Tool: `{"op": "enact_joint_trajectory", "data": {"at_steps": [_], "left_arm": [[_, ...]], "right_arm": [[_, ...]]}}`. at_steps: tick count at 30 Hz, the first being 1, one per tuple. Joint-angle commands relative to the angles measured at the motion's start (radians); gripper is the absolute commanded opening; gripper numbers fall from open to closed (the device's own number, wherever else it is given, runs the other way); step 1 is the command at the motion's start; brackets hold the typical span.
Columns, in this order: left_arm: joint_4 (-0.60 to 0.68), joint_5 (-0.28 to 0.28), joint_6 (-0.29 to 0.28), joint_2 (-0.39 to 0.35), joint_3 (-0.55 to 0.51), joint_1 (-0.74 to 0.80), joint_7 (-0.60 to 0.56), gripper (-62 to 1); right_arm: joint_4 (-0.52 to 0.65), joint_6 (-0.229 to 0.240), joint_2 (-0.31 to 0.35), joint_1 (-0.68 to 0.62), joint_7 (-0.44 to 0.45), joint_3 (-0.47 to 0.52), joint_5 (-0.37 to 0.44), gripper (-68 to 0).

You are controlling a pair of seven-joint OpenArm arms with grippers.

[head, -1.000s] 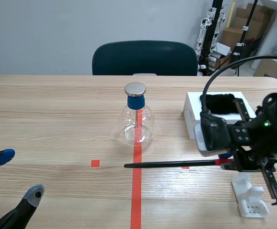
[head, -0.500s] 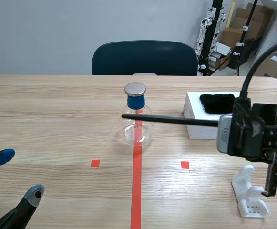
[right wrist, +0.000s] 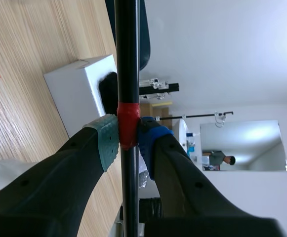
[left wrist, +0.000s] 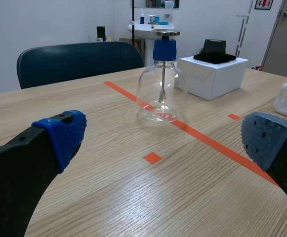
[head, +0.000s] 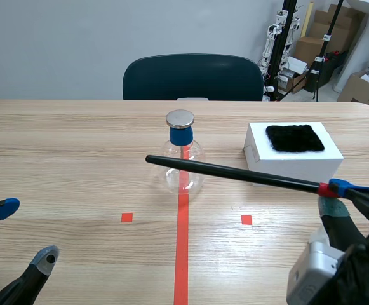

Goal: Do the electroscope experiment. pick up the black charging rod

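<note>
The right pincer [right wrist: 128,140] is clenched on the black rod [head: 235,171] at its red band, one pad on each side. The rod hangs clear of the desk [head: 76,146], its free end crossing in front of the glass flask [head: 183,184]. The pick-up looks done. Next probably comes rubbing the rod on the black cloth [head: 295,138] atop the white box [head: 292,164], which calls for a firm grip and swinging the long end wide of the flask. The left pincer [head: 22,232] rests released, well apart.
</note>
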Motion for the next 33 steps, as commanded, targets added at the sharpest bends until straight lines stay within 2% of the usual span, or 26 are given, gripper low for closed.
{"op": "enact_joint_trajectory", "data": {"at_steps": [1, 5, 9, 14, 19, 33], "left_arm": [[0.021, -0.010, 0.001, -0.009, -0.003, -0.003, -0.017, 1.4], [0.021, -0.010, 0.001, -0.009, -0.003, -0.003, -0.017, 1.4], [0.021, -0.010, 0.001, -0.009, -0.003, -0.003, -0.017, 1.4], [0.021, -0.010, 0.001, -0.009, -0.003, -0.003, -0.017, 1.4], [0.021, -0.010, 0.001, -0.009, -0.003, -0.003, -0.017, 1.4], [0.021, -0.010, 0.001, -0.009, -0.003, -0.003, -0.017, 1.4]], "right_arm": [[0.032, -0.035, -0.013, -0.012, 0.008, 0.008, -0.034, -67.6], [0.039, -0.113, -0.076, -0.062, 0.009, 0.008, -0.114, -67.6], [0.056, -0.171, -0.123, -0.075, 0.015, 0.007, -0.117, -67.6], [0.083, -0.173, -0.153, -0.097, 0.019, 0.007, -0.121, -67.6], [0.084, -0.172, -0.155, -0.126, 0.051, 0.007, -0.127, -67.6], [0.083, -0.171, -0.155, -0.124, 0.027, 0.007, -0.134, -67.6]]}}
